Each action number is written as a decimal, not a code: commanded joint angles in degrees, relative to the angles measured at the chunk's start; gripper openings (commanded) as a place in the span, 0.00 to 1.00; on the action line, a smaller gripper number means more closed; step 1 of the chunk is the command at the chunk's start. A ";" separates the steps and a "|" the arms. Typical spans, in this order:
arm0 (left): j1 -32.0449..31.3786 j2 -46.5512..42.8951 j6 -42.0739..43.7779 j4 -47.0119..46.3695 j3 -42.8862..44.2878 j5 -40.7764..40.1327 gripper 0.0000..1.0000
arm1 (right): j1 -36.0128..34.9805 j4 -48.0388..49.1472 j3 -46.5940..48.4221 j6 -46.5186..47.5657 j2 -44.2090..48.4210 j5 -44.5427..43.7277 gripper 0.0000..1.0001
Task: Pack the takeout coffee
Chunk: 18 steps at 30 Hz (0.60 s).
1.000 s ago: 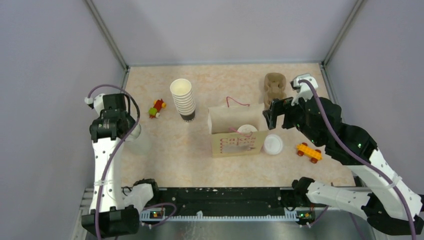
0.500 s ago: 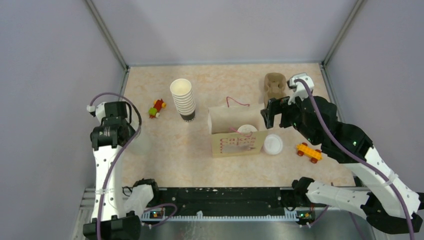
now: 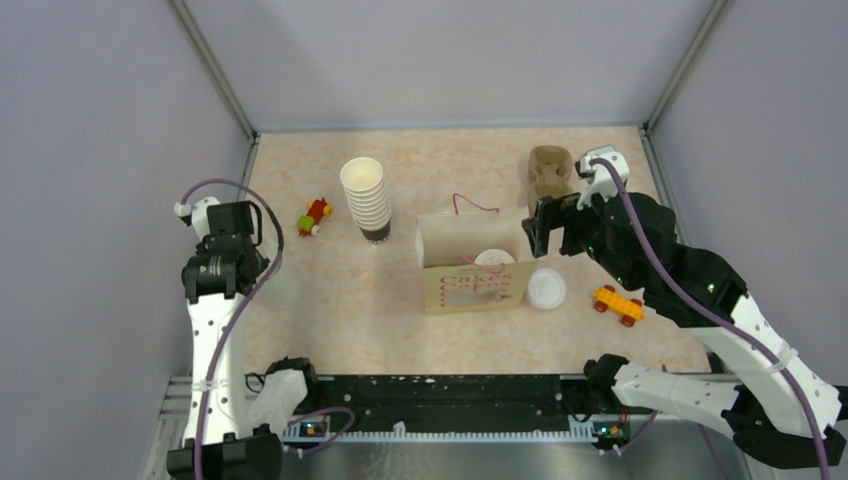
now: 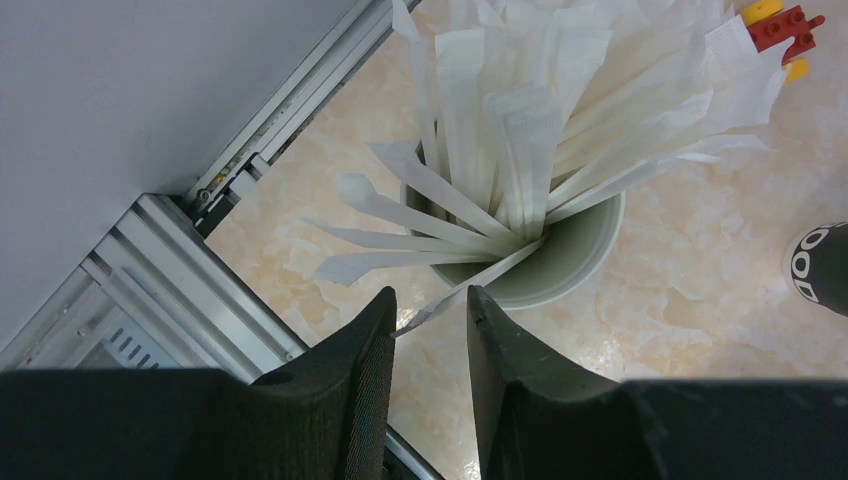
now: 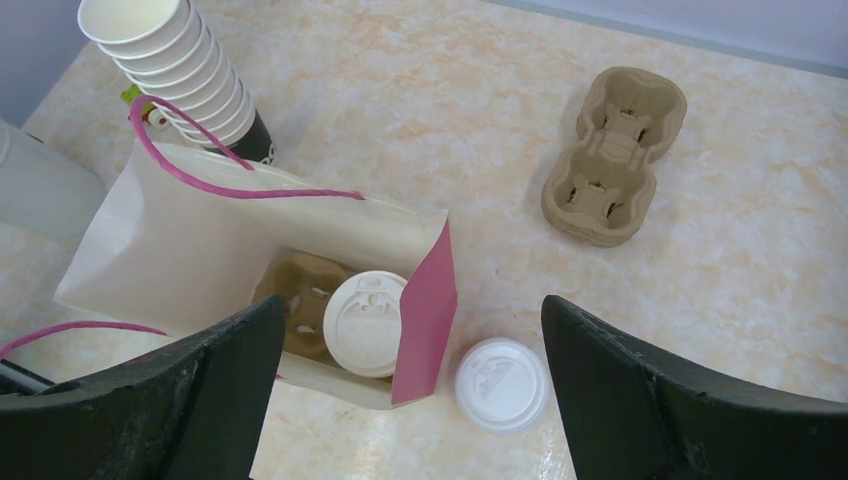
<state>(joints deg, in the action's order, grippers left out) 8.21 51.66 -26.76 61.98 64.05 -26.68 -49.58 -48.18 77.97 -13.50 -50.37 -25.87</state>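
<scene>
Over at the left edge of the marbled beige bench [image 3: 330,310], my left arm [image 3: 213,320] stands almost upright with its wrist angled down above a pale round cup [image 4: 575,262] stuffed with white paper-wrapped straws [image 4: 520,120]; the left end effector [image 4: 430,300] is narrowed to a slim gap, not pressed together, with the tip of one straw lying in that gap; I cannot tell whether it is gripped. My right arm [image 3: 680,270] reaches forward and to the left, elbow raised; the right end effector [image 5: 412,305] is spread wide and hovers over the open cream paper bag with pink string handles [image 5: 150,260]. The takeout coffee [image 5: 365,322] stands inside that bag in a brown cardboard carrier [image 5: 298,285]; a second round white lid [image 5: 500,383] sits on the bench just beside the bag.
</scene>
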 commanded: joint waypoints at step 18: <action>0.33 1.21 7.85 5.48 15.58 5.15 0.00 | 0.24 4.30 0.37 4.40 0.44 -1.43 0.96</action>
<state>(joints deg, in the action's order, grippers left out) 8.21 52.88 -20.99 64.38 74.28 -23.18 -49.58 -47.35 77.60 -11.38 -49.71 -26.15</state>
